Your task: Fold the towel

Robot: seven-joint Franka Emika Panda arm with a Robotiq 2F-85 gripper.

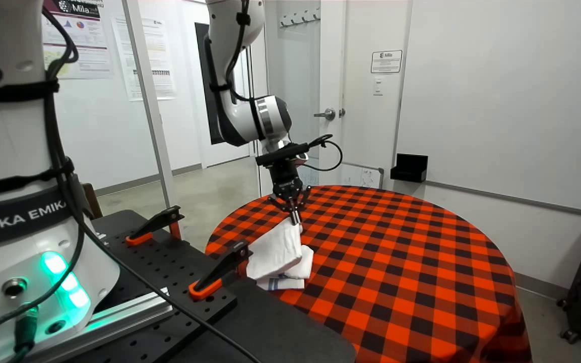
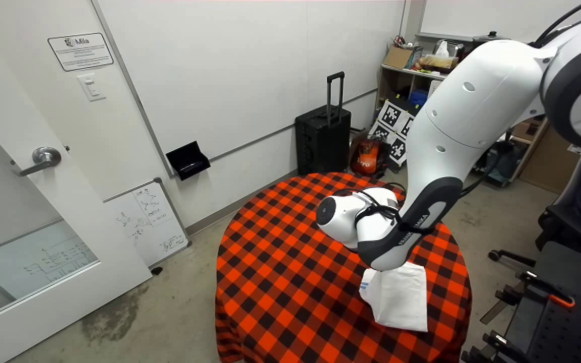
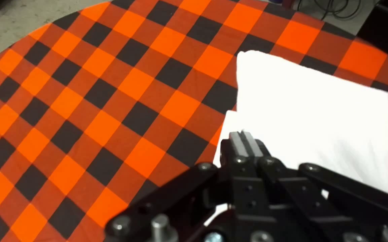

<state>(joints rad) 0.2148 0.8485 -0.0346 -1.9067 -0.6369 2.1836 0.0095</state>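
Note:
The white towel (image 1: 275, 249) lies partly folded near the table's edge by the robot base. Its upper layer slopes up to my gripper (image 1: 295, 219), and a lower layer with blue stripes shows beneath. In an exterior view, the towel (image 2: 406, 297) sits below the arm, with blue stripes at its left corner; my gripper is hidden there. In the wrist view, my gripper's fingers (image 3: 244, 136) are nearly together at the left edge of the towel's upper layer (image 3: 308, 114). They appear to pinch it; the cloth between the tips is barely visible.
A red-and-black checked tablecloth (image 1: 401, 262) covers the round table. Black clamps with orange parts (image 1: 222, 267) and the base plate (image 1: 169, 272) stand close to the towel's side of the table. A door (image 2: 43, 201) and whiteboard (image 2: 235, 75) are beyond the table.

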